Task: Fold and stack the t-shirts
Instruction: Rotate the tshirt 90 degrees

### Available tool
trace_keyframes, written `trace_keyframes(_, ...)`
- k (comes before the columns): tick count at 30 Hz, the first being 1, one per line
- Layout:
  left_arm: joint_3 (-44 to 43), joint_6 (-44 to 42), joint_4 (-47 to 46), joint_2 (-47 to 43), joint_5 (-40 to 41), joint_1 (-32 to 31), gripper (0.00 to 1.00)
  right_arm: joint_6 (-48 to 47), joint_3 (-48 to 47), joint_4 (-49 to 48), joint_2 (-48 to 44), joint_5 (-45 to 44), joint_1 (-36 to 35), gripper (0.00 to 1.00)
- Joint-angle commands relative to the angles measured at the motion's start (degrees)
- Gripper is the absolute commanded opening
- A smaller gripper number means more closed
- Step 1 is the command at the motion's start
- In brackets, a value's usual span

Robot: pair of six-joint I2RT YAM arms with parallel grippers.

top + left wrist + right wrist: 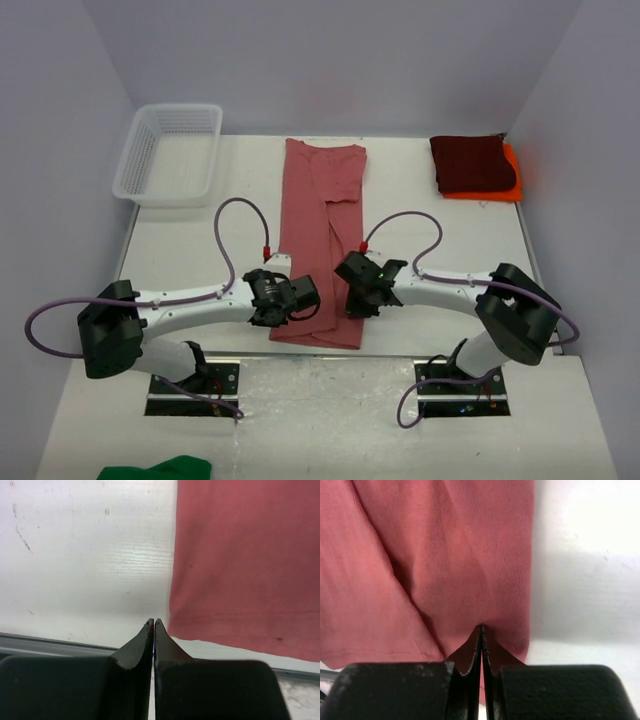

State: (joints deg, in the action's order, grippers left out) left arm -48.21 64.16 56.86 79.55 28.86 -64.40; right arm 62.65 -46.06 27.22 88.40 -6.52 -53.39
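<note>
A faded rose t-shirt (322, 240) lies folded into a long narrow strip down the middle of the table. It also shows in the left wrist view (245, 565) and the right wrist view (445, 555). My left gripper (275, 315) (153, 622) is shut and empty, over bare table just left of the shirt's near left corner. My right gripper (358, 305) (481, 627) is shut, its tips over the shirt near its near right corner. A dark maroon t-shirt (470, 163) lies folded on a bright orange t-shirt (512, 180) at the back right.
A white mesh basket (170, 155) stands at the back left. A green cloth (160, 468) lies at the bottom left, below the arm bases. The table's near edge rail (50, 645) runs just behind the left fingers.
</note>
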Motion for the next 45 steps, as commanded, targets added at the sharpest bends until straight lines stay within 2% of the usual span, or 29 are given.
trace_keyframes(1,-4.61,2.81,4.31,-3.52,5.50,-0.90,0.00,1.51,1.42,5.56,-3.49,-2.44,-1.19,0.00)
trace_keyframes(7,-10.06,-0.17,3.88,-2.03,7.96,-0.90,0.00,-0.24,1.94,8.11,-7.62,-4.72,-2.42,0.00)
trace_keyframes(9,-11.91,-1.93,2.74,-0.89,8.23,-0.90,0.00,-1.21,2.20,7.94,-10.33,-5.60,-3.12,0.06)
trace_keyframes(12,-13.93,-5.88,-1.73,0.86,8.32,-0.81,0.00,-2.71,2.03,8.98,-14.90,-6.91,-3.83,0.25)
trace_keyframes(13,-15.33,-7.98,-3.75,1.92,7.97,-0.81,0.00,-2.89,1.94,10.03,-16.05,-7.44,-3.83,0.38)
trace_keyframes(16,-16.04,-11.76,-6.31,3.59,7.44,-0.29,0.02,-2.89,1.68,13.11,-20.00,-8.59,-3.83,0.54)
trace_keyframes(17,-16.04,-12.65,-7.11,4.03,6.83,0.24,0.02,-3.15,1.85,13.38,-20.89,-8.68,-3.83,0.55)
trace_keyframes(18,-15.96,-13.79,-9.38,4.56,6.04,1.81,0.02,-3.32,2.03,13.73,-21.60,-9.90,-3.83,0.53)
trace_keyframes(19,-15.35,-15.80,-10.62,4.65,4.46,2.87,0.02,-3.24,2.20,14.60,-22.56,-10.43,-3.74,0.47)
trace_keyframes(20,-14.82,-17.04,-12.11,4.48,3.32,3.92,0.01,-3.50,2.21,14.87,-22.83,-10.79,-3.74,0.05)
trace_keyframes(21,-14.20,-18.70,-16.21,3.87,1.91,6.46,0.01,-2.81,1.95,15.49,-23.01,-11.23,-3.66,0.00)
trace_keyframes(23,-12.01,-23.44,-23.50,2.38,-2.83,10.41,0.00,-3.15,1.85,16.11,-23.01,-11.15,-3.74,0.00)
trace_keyframes(28,-11.64,-30.58,-34.96,2.62,-15.64,15.18,0.00,-3.77,2.56,13.91,-23.10,-9.03,-3.74,0.00)
trace_keyframes(31,-13.66,-34.17,-40.14,6.66,-21.53,16.41,0.00,-4.03,2.38,14.43,-23.18,-8.94,-3.74,0.00)
trace_keyframes(36,-16.04,-35.51,-45.51,15.45,-31.38,20.01,0.00,-4.47,2.47,16.10,-25.02,-9.47,-3.74,0.00)
trace_keyframes(45,-16.39,-35.95,-48.77,25.21,-34.39,23.79,0.00,-4.38,3.79,17.07,-27.84,-10.00,-3.74,0.00)
